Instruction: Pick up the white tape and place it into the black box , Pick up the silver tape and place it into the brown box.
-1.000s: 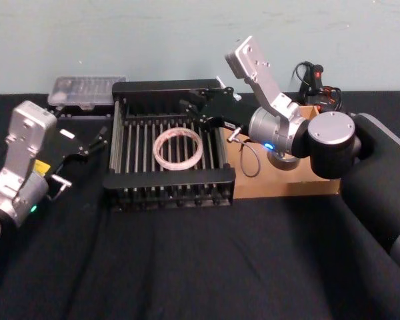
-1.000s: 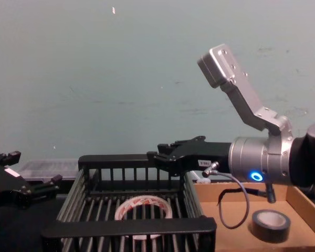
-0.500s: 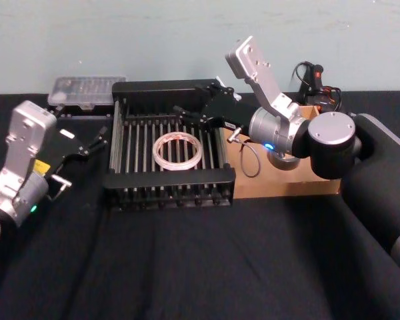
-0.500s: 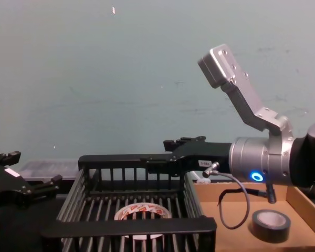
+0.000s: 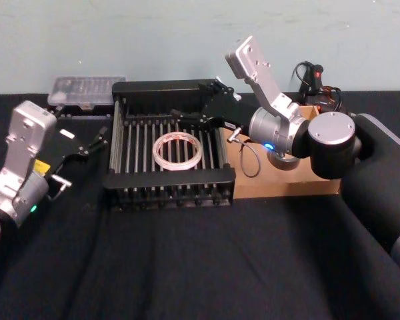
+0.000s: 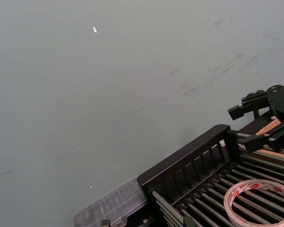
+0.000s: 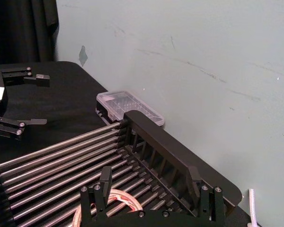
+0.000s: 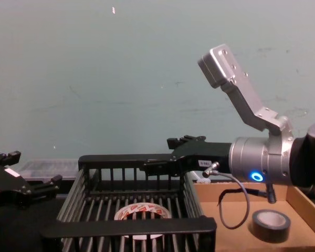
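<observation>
White tape [image 5: 177,150] now flat in the black box, right gripper [image 5: 195,105] fingers spread.

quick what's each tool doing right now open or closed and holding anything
Left tool: open, empty, left of the black box.
Right tool: open, empty, over it.

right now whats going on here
The white tape lies flat in the black box. The right gripper hangs open and empty above that box's right side. The silver tape sits in the brown box. The left gripper is parked, open, left of the black box.
</observation>
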Robot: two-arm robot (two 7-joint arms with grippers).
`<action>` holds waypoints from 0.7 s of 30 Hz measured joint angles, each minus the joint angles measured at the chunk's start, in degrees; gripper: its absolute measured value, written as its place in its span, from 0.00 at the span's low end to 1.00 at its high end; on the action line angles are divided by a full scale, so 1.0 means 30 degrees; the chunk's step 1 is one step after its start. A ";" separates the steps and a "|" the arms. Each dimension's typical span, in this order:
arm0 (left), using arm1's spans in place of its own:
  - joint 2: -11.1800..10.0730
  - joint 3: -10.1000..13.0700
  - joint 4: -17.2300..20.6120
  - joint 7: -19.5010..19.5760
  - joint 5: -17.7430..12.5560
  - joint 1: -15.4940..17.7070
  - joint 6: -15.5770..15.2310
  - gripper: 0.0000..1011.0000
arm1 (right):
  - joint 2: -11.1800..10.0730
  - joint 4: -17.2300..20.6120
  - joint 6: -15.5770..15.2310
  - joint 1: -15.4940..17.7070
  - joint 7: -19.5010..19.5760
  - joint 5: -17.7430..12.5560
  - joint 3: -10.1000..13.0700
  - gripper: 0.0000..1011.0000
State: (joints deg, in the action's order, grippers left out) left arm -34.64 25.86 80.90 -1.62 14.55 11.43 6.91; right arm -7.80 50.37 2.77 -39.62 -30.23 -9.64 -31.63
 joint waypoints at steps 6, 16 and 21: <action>0.0000 0.0001 0.0000 0.0000 0.0000 0.0001 0.0000 0.99 | -0.0047 0.0191 -0.0001 0.0084 0.0013 0.0004 0.0083 0.99; 0.0000 0.0001 0.0000 0.0000 0.0000 0.0000 0.0000 0.99 | -0.0587 0.1990 -0.0366 0.1036 0.0519 -0.0047 0.0567 0.99; 0.0000 0.0001 0.0000 0.0000 0.0000 -0.0001 0.0000 0.99 | -0.1042 0.3412 -0.0497 0.1822 0.1039 -0.0026 0.0882 0.99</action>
State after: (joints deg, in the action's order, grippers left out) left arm -34.65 25.86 80.90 -1.62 14.55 11.43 6.91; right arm -10.93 60.60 1.27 -34.15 -27.12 -9.71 -28.98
